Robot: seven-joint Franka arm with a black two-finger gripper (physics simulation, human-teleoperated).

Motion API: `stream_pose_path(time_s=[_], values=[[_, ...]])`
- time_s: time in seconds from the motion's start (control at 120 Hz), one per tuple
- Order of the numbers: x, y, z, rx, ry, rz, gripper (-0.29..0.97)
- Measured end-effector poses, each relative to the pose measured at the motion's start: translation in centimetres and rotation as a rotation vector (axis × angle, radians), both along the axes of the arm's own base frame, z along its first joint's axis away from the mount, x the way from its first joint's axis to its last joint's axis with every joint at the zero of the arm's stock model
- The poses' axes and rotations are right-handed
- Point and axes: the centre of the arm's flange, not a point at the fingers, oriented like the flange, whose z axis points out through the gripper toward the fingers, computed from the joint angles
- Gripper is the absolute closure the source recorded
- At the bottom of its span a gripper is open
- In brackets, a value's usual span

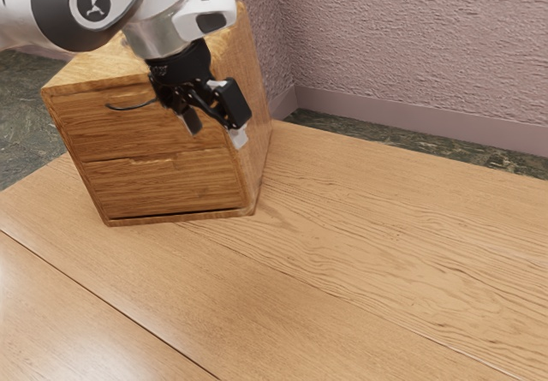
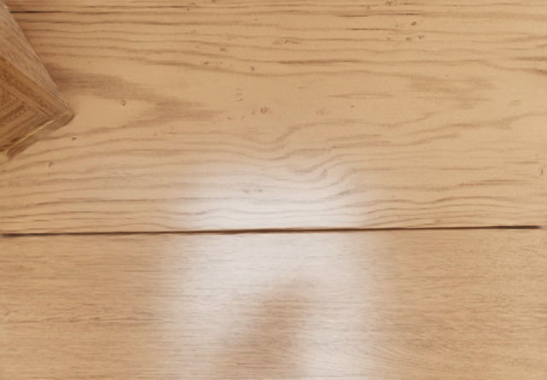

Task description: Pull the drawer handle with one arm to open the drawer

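Note:
A wooden cabinet [image 1: 244, 73] with two drawers stands at the back left of the table. The upper drawer [image 1: 120, 133] carries a thin dark wire handle [image 1: 128, 106] near its top edge, and its front looks flush with the cabinet. My black gripper [image 1: 214, 127] hangs in front of the upper drawer's right end, to the right of the handle and apart from it. Its fingers [image 1: 192, 121] stand open with nothing between them. A corner of the cabinet [image 2: 24, 98] appears in the wrist view, beside bare table planks.
The lower drawer [image 1: 163, 184] sits flush below the upper one. The wooden table [image 1: 360, 253] stretches wide to the exterior view's right and front. A rough pink wall [image 1: 411, 30] and a dark floor [image 1: 445, 145] lie behind.

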Motion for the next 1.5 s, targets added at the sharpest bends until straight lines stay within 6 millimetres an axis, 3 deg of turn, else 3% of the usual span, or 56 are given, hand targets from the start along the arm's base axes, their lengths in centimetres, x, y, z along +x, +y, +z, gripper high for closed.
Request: stream_pose_path(time_s=[0.217,0.317,0.375,0.458,0.567,0.65,0.75,0.833,0.892,0.95,1.0,1.067,1.217,1.417,1.5], values=[[-0.2,0.3,1.2,-0.008,-0.024,-0.021,0.02],[-3.7,0.5,8.8,-0.055,-0.143,0.037,0.02],[-4.8,2.5,10.2,-0.088,-0.153,0.164,0.02],[-5.8,7.7,10.5,-0.133,-0.146,0.416,0.02],[-7.3,14.8,10.1,-0.179,-0.132,0.747,0.02],[-8.5,18.5,9.6,-0.207,-0.123,0.947,0.02],[-9.3,20.5,9.2,-0.241,-0.111,1.114,0.02],[-10.2,20.1,9.3,-0.282,-0.101,1.193,0.02],[-13.2,18.8,8.5,-0.345,-0.074,1.216,0.02],[-17.9,20.7,5.3,-0.388,-0.058,1.330,0.02],[-22.3,21.2,3.3,-0.386,-0.101,1.454,0.02],[-24.3,21.5,1.4,-0.393,-0.151,1.562,0.02],[-22.0,18.4,-0.5,-0.423,-0.238,1.615,0.02],[-18.0,16.1,-0.8,-0.498,-0.332,1.654,0.02],[-16.5,16.0,-1.5,-0.533,-0.336,1.682,0.02]])
